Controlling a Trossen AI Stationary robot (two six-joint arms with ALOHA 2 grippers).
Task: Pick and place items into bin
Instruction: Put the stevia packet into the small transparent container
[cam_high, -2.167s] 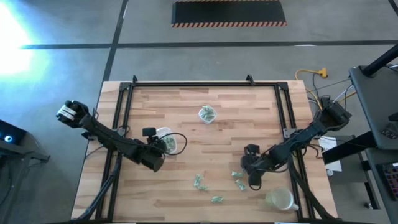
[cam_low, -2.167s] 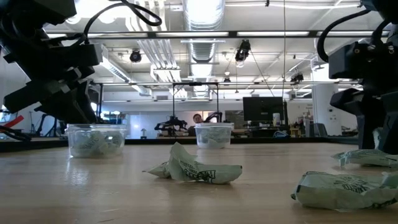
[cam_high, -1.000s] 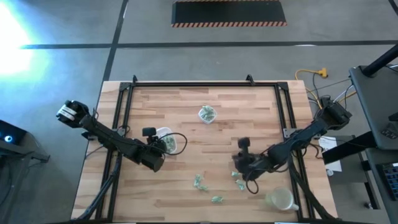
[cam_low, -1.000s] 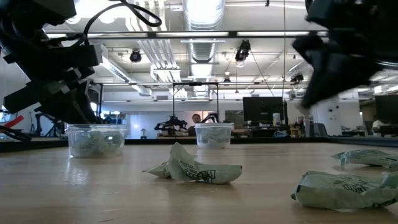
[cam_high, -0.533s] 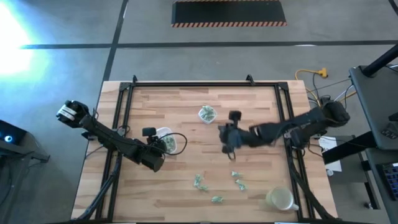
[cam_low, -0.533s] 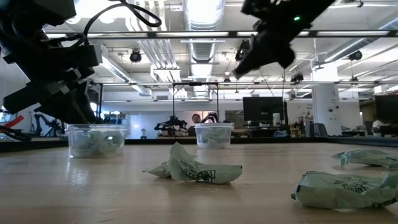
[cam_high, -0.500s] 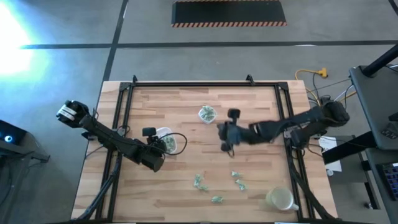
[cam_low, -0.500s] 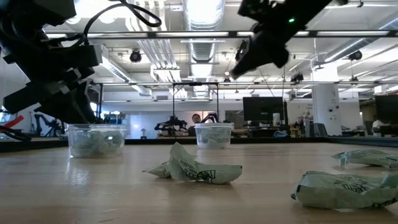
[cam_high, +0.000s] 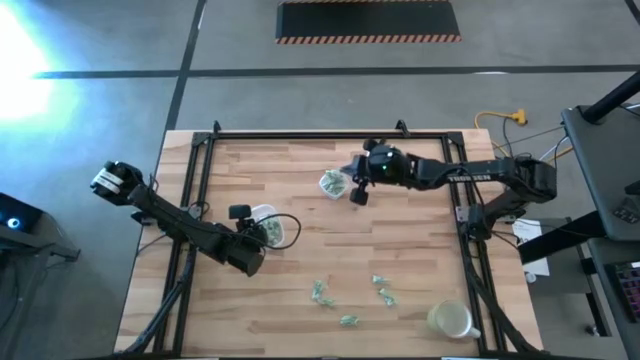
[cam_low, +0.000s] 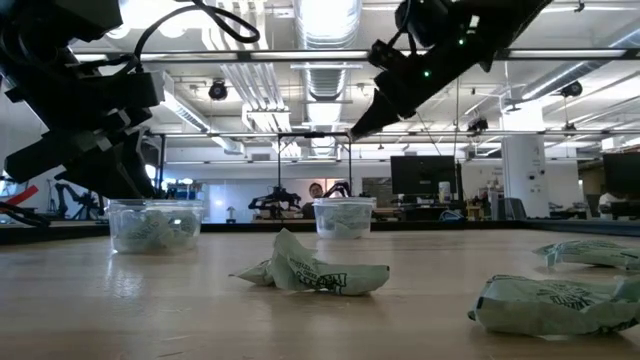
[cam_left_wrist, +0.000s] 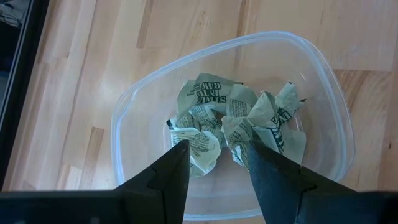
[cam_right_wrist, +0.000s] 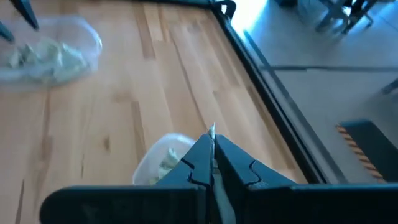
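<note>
Several pale green-and-white wrapped items (cam_high: 382, 288) lie loose on the wooden table near its front, and show close up in the low view (cam_low: 310, 270). A clear bin (cam_high: 332, 183) with items in it stands at the far middle. My right gripper (cam_high: 356, 196) hangs shut just to the right of this bin and above it (cam_low: 356, 132). A second clear bin (cam_left_wrist: 230, 118) with several items stands at the left. My left gripper (cam_left_wrist: 216, 149) is open over this bin's near rim, its fingertips above the pieces. My right gripper is shut with only a thin pale sliver (cam_right_wrist: 212, 129) sticking out past its fingertips. It looks like an edge of an item's wrapper pinched at the very tips. The fingers slant down toward the far-middle bin, and the sliver is clear of the table.
A pale round container (cam_high: 450, 320) stands at the near right corner. Black frame rails (cam_high: 200, 200) run along the table's left, right and far sides. Bare wood lies between the two bins and the loose items.
My right gripper has swept from the loose items at the near right up and toward the far edge. It has rolled on the way, has closed, and is now beside the far-middle bin.
</note>
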